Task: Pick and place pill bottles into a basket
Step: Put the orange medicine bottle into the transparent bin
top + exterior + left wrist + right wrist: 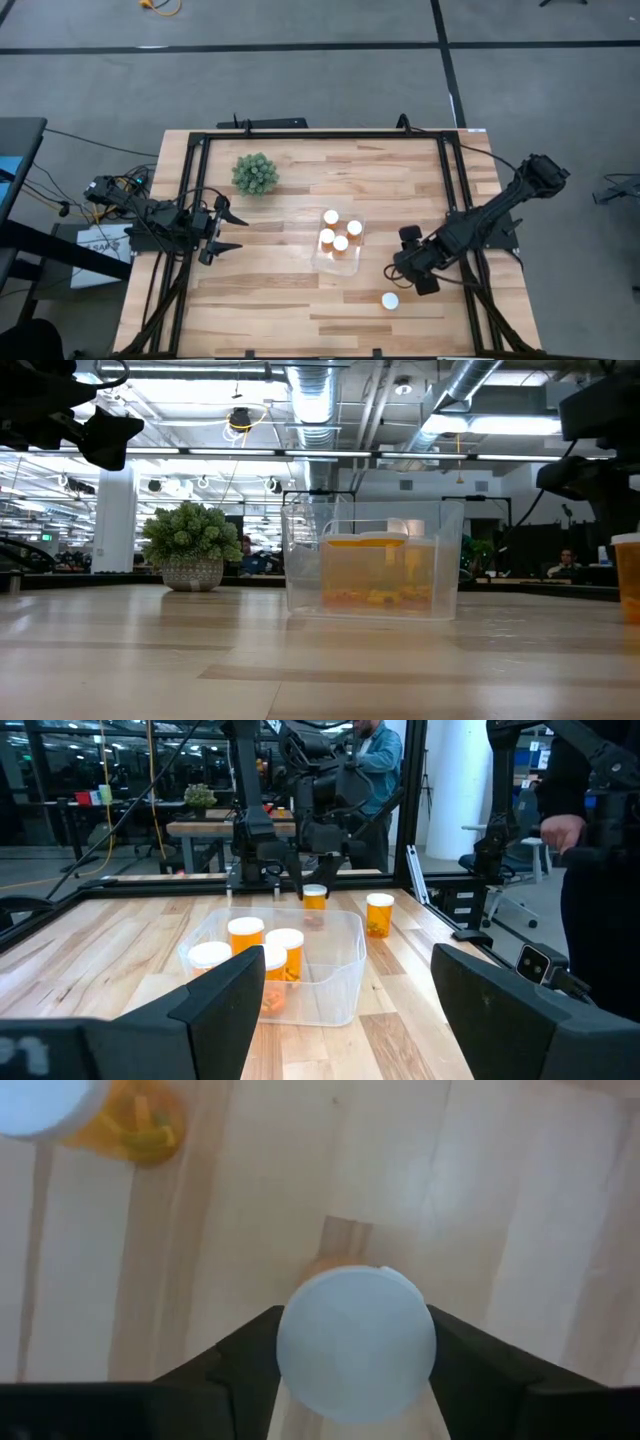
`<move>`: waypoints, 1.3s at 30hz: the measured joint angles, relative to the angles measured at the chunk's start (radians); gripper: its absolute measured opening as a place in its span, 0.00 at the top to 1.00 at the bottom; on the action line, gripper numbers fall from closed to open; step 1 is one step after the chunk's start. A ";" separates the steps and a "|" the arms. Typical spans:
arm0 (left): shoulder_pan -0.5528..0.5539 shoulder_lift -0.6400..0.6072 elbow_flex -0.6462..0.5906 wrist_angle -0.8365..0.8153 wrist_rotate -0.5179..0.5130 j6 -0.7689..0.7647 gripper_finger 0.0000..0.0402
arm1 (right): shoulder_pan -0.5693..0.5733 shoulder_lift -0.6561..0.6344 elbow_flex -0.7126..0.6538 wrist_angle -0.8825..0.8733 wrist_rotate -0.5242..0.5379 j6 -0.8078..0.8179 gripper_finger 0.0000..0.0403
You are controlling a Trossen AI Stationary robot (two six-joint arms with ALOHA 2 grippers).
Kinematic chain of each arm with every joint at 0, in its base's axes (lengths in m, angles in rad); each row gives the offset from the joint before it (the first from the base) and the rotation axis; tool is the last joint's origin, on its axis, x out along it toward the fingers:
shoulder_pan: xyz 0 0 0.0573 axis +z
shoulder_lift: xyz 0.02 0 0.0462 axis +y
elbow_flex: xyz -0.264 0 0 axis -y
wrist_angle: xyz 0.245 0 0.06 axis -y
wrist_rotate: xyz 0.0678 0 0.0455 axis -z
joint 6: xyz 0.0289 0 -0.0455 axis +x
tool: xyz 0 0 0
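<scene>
Gripping a capped pill bottle [355,1342] (hidden overhead), right pincer [352,1370], left pincer [222,232] wide.

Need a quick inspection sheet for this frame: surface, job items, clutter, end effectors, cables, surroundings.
Surface: wooden table, black frame round it.
Job items: four pill bottles upright in the clear basket; one loose bottle on the table; one gripped bottle.
Clutter: green plant on the table, apart from the basket.
End effectors: right end effector beside the basket, closed on the gripped bottle; left end effector open, waiting at the left edge.
Cables: bundle by the left arm.
Surroundings: person behind the table.
</scene>
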 joint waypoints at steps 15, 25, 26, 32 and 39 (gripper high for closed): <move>0.000 0.000 0.000 0.000 0.000 0.000 0.31 | -0.133 0.000 0.286 -0.097 -0.036 -0.137 0.49; 0.000 0.000 0.000 0.000 0.000 0.000 0.31 | -0.216 0.000 0.412 0.037 -0.052 -0.237 0.52; 0.000 0.000 0.000 0.000 0.000 0.000 0.31 | -0.225 0.000 0.412 0.047 -0.052 -0.241 0.52; 0.000 0.000 0.000 0.000 0.000 0.000 0.31 | -0.278 0.051 0.412 0.116 -0.061 -0.269 0.47; 0.000 0.002 0.000 0.000 0.000 0.000 0.31 | -0.303 0.204 0.470 0.147 -0.080 -0.338 0.52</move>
